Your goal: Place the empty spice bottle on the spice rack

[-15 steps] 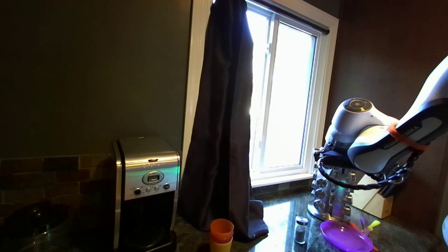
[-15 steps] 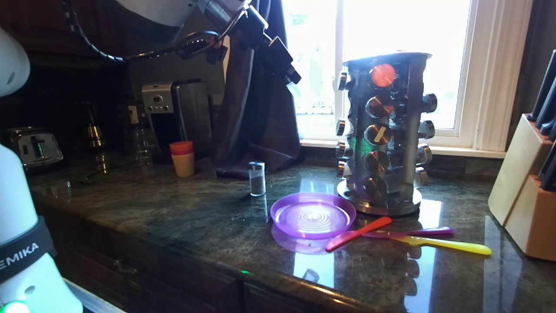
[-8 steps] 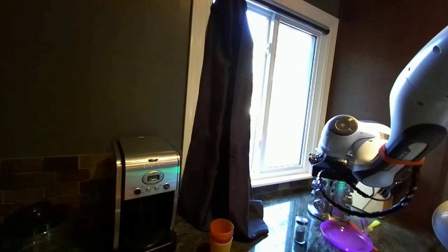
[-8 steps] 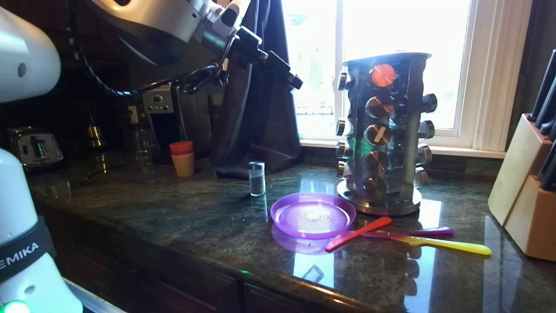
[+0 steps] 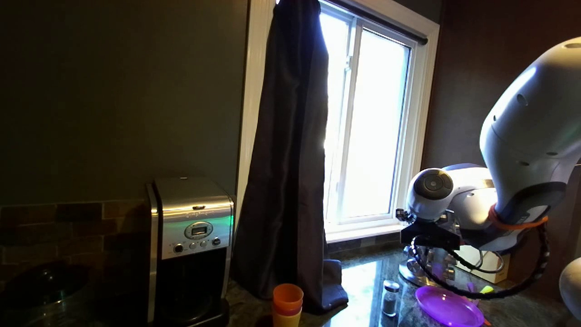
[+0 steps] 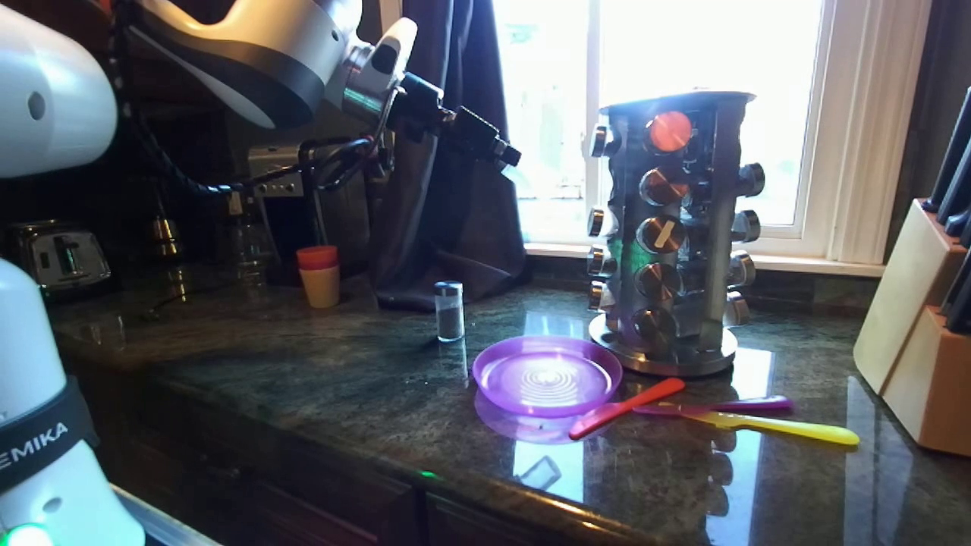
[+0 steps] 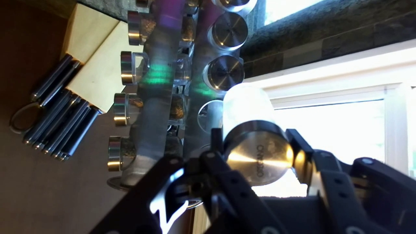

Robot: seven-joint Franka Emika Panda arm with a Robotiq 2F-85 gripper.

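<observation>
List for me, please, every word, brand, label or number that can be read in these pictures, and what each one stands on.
"EMIKA": on the dark band around the robot arm, at the left edge of an exterior view.
Only partly readable: the sideways lettering on the silver lid of the spice bottle held in the end effector, wrist view.
Too small to read: the markings and display on the coffee maker, in an exterior view.

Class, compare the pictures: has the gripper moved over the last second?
Yes, mainly downward: in an exterior view, the gripper sits lower against the dark curtain.
</observation>
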